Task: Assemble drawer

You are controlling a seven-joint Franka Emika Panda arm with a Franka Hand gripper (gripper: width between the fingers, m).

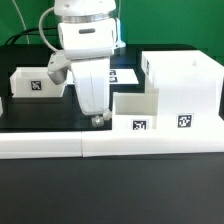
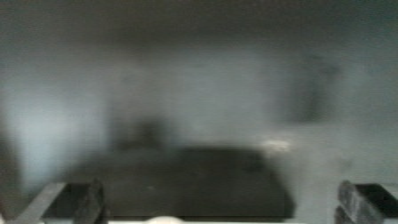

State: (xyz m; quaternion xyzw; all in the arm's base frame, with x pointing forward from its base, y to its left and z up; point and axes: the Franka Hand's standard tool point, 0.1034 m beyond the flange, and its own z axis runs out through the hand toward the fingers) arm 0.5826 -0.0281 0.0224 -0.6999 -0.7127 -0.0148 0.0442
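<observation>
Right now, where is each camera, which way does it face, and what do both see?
Exterior view: off the arm, slightly raised, facing over the border rail at the case, the tray beside it and the other tray; the arm and gripper show.
Wrist view: on the wrist, facing along the open gripper onto a blurred dark surface; only its fingers show.
Shared: the gripper; the rest is too blurred.

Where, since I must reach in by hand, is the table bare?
On the exterior view's left, bare black table lies between the tray there, the front rail and the claw. That view's right is crowded: the second tray stands right beside the case.
</observation>
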